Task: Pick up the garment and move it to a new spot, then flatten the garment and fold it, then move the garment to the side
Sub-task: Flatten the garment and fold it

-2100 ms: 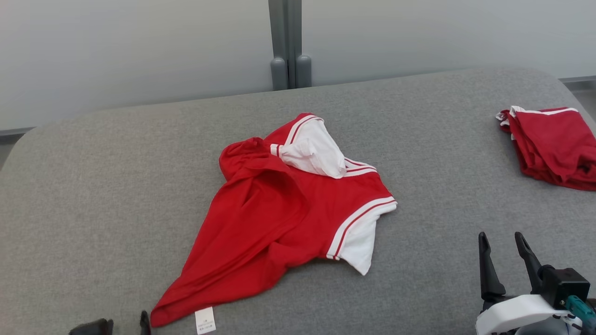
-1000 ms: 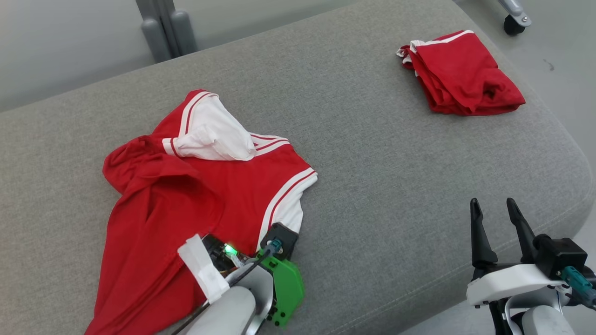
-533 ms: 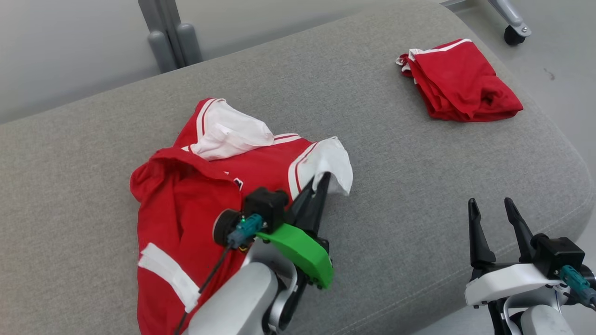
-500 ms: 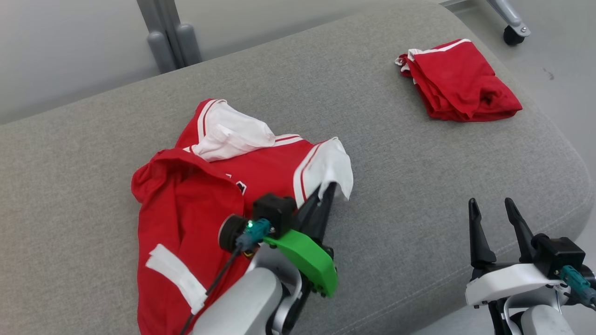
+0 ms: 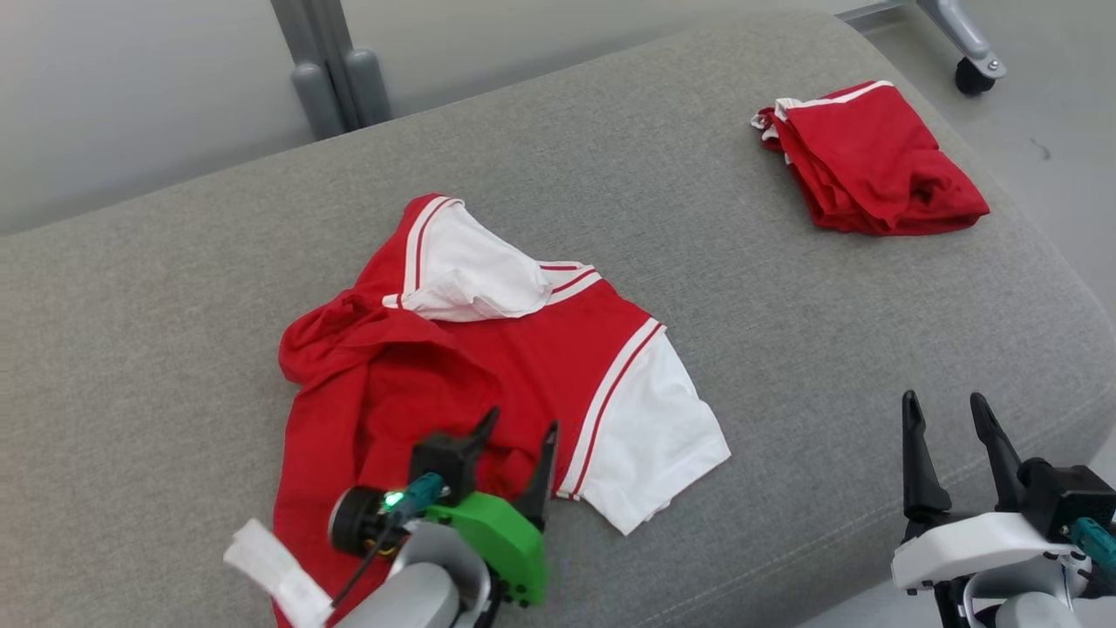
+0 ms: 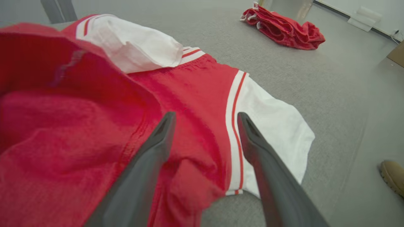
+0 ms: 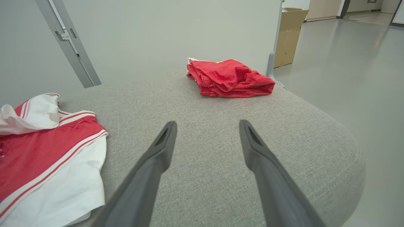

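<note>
In the head view, a crumpled red garment with white sleeves is seen lying near the middle of the grey tabletop. The left pincer is held spread over its near red part, with nothing clasped. The right pincer is held spread and empty by the near right edge. A folded red bundle is laid at the far right.

In the left wrist view, red cloth is seen beneath the parted fingers.

In the right wrist view, bare tabletop is framed between the parted fingers.

Garments x2, end effectors x2
</note>
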Robot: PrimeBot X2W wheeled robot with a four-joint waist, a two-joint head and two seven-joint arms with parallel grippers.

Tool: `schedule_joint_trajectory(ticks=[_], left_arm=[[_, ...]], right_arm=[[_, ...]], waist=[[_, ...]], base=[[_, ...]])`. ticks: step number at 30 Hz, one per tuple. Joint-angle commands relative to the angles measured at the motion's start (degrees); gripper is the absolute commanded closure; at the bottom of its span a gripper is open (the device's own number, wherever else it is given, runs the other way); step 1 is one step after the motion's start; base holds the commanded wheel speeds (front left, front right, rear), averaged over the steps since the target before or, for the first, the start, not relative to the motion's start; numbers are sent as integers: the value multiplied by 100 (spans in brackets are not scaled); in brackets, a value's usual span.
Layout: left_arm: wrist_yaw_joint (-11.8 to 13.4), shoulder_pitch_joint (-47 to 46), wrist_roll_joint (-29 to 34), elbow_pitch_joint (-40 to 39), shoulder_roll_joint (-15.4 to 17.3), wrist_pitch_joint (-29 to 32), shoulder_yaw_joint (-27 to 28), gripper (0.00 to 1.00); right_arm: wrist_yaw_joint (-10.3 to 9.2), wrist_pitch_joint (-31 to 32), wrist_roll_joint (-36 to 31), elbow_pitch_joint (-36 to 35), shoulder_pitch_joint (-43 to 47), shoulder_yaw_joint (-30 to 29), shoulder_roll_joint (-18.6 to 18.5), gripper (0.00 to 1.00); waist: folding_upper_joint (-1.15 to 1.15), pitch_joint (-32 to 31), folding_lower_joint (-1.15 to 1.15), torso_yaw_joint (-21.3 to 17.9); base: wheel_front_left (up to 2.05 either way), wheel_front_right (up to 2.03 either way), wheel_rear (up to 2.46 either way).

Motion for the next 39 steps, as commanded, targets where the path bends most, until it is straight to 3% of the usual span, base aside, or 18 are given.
schedule_joint_trajectory(ticks=[1,5,9,15,20,27,33,39], left_arm=[[122,139,-39,-137,154,-86,139,0],[471,623,-38,-628,596,-210,648,0],[664,1200,179,-1356,832,-240,1239,0],[635,2239,931,-2154,861,-241,2098,0],[333,2887,1558,-2401,684,-241,2760,0],[-473,3530,2385,-2475,223,-242,3684,0],[-1085,3755,2833,-2422,-165,-242,4247,0],[-1448,3716,3126,-2384,-387,-237,4495,0]], right_arm=[[-8,-16,-6,-4,70,-41,-11,0],[-8,-16,-54,-43,164,-88,-10,0],[-8,-16,-143,-150,310,-197,-10,0],[-9,-15,-339,-340,462,-252,-44,0],[-9,-16,-379,-389,481,-269,-90,0],[-9,-16,-442,-288,591,-187,-121,0],[-9,-16,-384,-151,626,-30,-161,0],[-9,-16,-361,-95,640,62,-125,0]], waist=[[0,-95,0,131],[0,-224,0,341],[0,-384,0,654],[0,-634,0,1142],[0,-757,0,1479],[0,-903,0,1830],[0,-976,0,1929],[0,-979,0,1924]], base=[[0,0,0],[0,0,0],[0,0,0],[0,0,0],[0,0,0],[0,0,0],[0,0,0],[0,0,0]])
